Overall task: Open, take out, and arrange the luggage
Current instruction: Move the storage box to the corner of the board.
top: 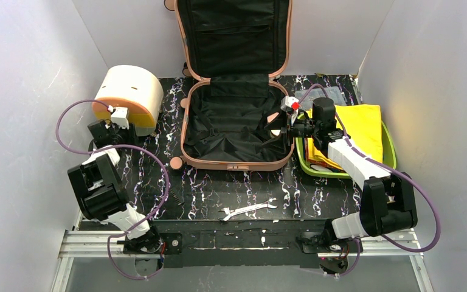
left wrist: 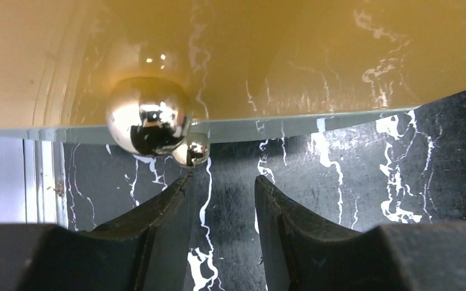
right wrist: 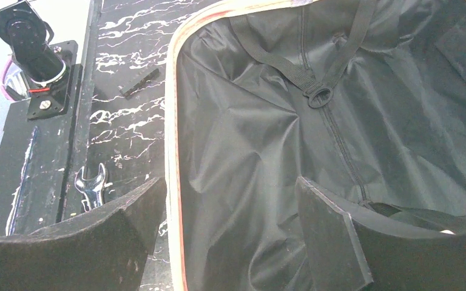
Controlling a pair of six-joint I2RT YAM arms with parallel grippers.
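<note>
The salmon-pink luggage (top: 237, 159) lies open at the table's middle, its lid (top: 234, 36) standing against the back wall. Inside I see black lining (right wrist: 340, 121) and straps, and a small pink piece and a white one. My right gripper (top: 278, 126) is open at the shell's right side. In the right wrist view the right gripper (right wrist: 229, 182) straddles the pink rim (right wrist: 173, 151), one finger outside and one over the lining, neither pressing on it. My left gripper (top: 121, 125) sits low at the foot of the cream-and-orange drum box (top: 131, 91). The left gripper (left wrist: 222, 178) is open with only tabletop between its fingers, just short of a shiny ball knob (left wrist: 148, 115).
A lime-green tray (top: 390, 155) holding yellow cloth (top: 356, 128) stands right of the luggage. A wrench (top: 247, 210) lies near the front edge. A small pink disc (top: 175, 162) sits by the luggage's front left corner. White walls close in on three sides.
</note>
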